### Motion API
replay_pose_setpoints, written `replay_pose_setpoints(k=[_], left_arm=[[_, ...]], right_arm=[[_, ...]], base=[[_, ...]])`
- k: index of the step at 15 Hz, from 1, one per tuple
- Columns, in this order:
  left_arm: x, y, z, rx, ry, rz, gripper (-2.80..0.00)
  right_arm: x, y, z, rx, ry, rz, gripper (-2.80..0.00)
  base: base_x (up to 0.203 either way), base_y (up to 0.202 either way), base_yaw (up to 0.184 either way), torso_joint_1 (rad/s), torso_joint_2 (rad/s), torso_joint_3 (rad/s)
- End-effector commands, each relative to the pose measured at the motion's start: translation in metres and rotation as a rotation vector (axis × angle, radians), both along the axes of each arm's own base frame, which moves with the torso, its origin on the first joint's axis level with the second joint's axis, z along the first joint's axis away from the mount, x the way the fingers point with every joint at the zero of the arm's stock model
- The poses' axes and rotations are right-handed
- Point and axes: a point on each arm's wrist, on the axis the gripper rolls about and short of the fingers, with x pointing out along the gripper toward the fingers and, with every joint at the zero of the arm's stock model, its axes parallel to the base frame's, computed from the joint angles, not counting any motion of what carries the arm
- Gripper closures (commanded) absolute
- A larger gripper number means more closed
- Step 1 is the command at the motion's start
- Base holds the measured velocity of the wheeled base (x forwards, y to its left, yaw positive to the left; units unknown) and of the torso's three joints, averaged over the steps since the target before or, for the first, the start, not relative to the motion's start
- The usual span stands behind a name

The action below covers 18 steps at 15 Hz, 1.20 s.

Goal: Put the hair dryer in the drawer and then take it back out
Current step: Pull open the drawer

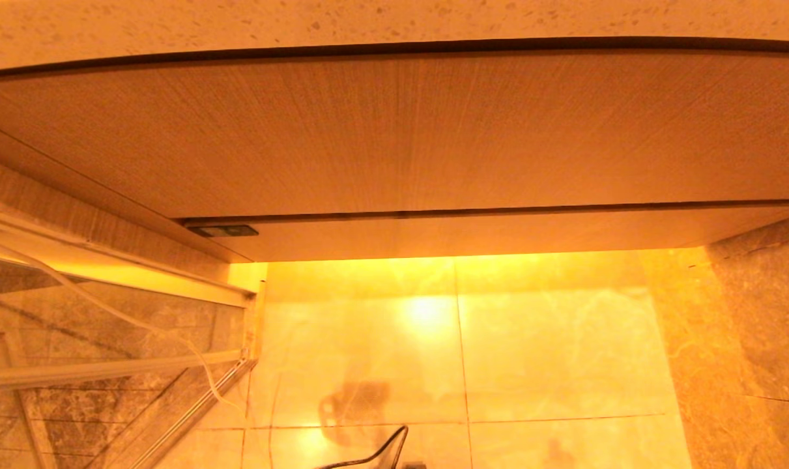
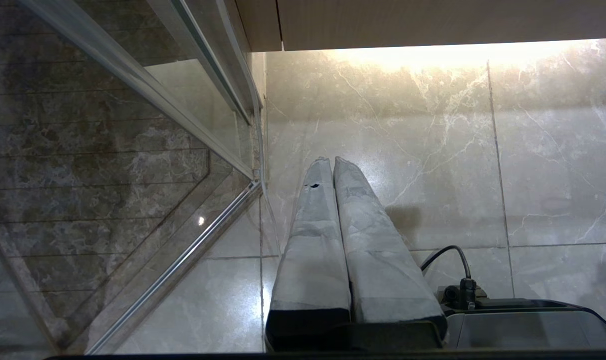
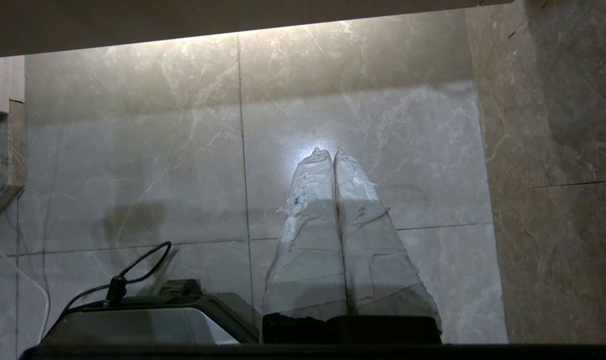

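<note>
Where the head view looks down, a speckled stone worktop [image 1: 394, 23] runs across the far edge, and beneath it a tall wood-grain panel [image 1: 394, 130] fills most of the frame. Below that panel, past a dark seam, sits the narrow handleless front of the drawer [image 1: 498, 234], pushed flush with no gap showing. A small dark fitting [image 1: 225, 230] lies at the seam's left end. Glossy marble floor tiles [image 1: 459, 352] under the cabinet glow under a strip of warm light. A glass partition with metal rails [image 1: 107, 371] stands to the left, a thin white cord [image 1: 192, 352] trailing across it, and darker veined stone [image 1: 752, 326] rises on the right. A black cable loop [image 1: 381, 453] pokes in at the near edge. The hair dryer appears in no view, and neither hand shows here.

From the left wrist, the left hand [image 2: 332, 161] hangs over the pale floor, its two grey-wrapped fingers [image 2: 313, 240] pressed together and pinching nothing. The glass partition [image 2: 132, 150] stands just beside it, and the cabinet's underside [image 2: 433, 22] crosses beyond.

From the right wrist, the right hand [image 3: 328, 152] hovers over the tiles [image 3: 132, 165], its taped fingers [image 3: 368, 240] likewise pressed together and empty, a bright reflection at their tips. Dark stone wall [image 3: 558, 175] stands alongside.
</note>
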Motion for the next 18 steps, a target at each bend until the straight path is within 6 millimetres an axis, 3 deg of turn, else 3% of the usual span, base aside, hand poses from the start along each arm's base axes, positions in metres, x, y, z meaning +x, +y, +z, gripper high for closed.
replay_pose_setpoints(k=[1,11,14,18], left_arm=[[0.000,0.000,0.000,0.000,0.000,0.000,0.00],[0.000,0.000,0.000,0.000,0.000,0.000,0.00],[0.000,0.000,0.000,0.000,0.000,0.000,0.00],[0.000,0.000,0.000,0.000,0.000,0.000,0.00]], right_arm=[[0.000,0.000,0.000,0.000,0.001,0.000,0.00],[-0.001,0.000,0.001,-0.059,0.012,0.004,0.00],[-0.019,0.001,0.035,-0.084,0.017,0.038,0.00],[-0.074,0.004,0.106,-0.124,0.056,0.176,0.00]], base=[[0.000,0.000,0.000,0.000,0.00,0.000],[0.000,0.000,0.000,0.000,0.00,0.000],[0.000,0.000,0.000,0.000,0.00,0.000],[0.000,0.000,0.000,0.000,0.00,0.000]])
